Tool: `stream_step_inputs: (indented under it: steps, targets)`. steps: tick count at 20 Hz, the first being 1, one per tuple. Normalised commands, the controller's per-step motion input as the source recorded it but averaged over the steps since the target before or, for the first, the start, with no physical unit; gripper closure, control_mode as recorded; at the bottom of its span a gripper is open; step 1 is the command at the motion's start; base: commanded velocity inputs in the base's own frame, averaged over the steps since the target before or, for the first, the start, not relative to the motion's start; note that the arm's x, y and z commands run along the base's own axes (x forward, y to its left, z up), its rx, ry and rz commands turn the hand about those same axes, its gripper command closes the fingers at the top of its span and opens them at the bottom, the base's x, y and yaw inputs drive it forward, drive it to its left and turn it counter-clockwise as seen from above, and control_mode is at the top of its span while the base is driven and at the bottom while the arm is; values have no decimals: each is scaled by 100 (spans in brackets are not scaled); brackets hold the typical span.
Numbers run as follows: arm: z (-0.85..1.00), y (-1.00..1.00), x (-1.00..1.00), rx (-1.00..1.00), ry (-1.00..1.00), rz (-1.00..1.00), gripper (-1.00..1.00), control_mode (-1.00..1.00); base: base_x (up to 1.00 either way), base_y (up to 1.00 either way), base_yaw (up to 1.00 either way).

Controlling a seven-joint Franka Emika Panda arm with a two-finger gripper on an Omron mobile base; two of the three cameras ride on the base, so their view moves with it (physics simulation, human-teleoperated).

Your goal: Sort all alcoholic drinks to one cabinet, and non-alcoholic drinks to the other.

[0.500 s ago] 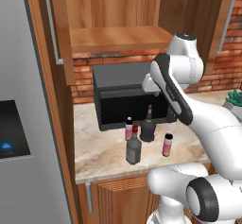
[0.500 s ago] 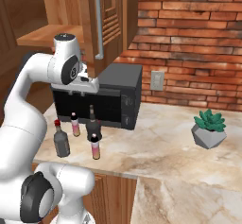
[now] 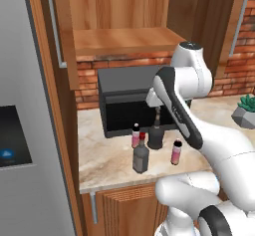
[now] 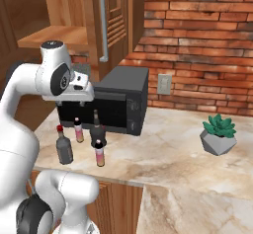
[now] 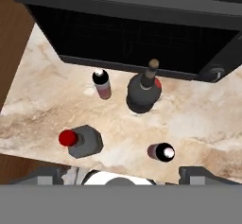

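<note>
setting: brick-walled kitchen corner, marble tabletop with a black microwave at the back and a small potted plant well off to the side.
bottles on the tabletop: all four stand together in front of the microwave; the dark round-bellied bottle is nearest its door, the red-capped square bottle is toward the front edge, one pink bottle is beside the dark one, and the other pink bottle is nearer the front.
cabinets: narrow cabinet hangs open above the microwave with its shelf floor bare; of the wider one i can only make out a wood door with a silver bar handle.
pincer: the pincer hangs above the group looking straight down, fingers spread wide, holding nothing.
step in hand: likely choosing and lining up over a first bottle; none has been shelved, so the sorting looks barely begun.
next move: probably shift over one bottle, the dark one sits closest to centre, then drop so the fingers straddle its neck or shoulder without knocking the pink bottle just beside it.
pointing and long axis: every bottle is upright, long axis vertical, cap toward the hand; from above they read as round or square tops.
risk: neighbours stand close, so a low sideways approach could tip one.
</note>
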Motion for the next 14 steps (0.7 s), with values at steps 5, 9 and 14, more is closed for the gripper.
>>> stream_step_inputs:
  steps: [5, 9, 14]
  targets:
    - [-76, 56, -73, -1, -10, 9, -100, -100, 0, 0, 0]
    - [-80, 36, -30, 0, 0, 3, -100, -100, 0, 0, 0]
    - [-45, 23, 12, 0, -1, 0, -100, -100, 0, 0, 0]
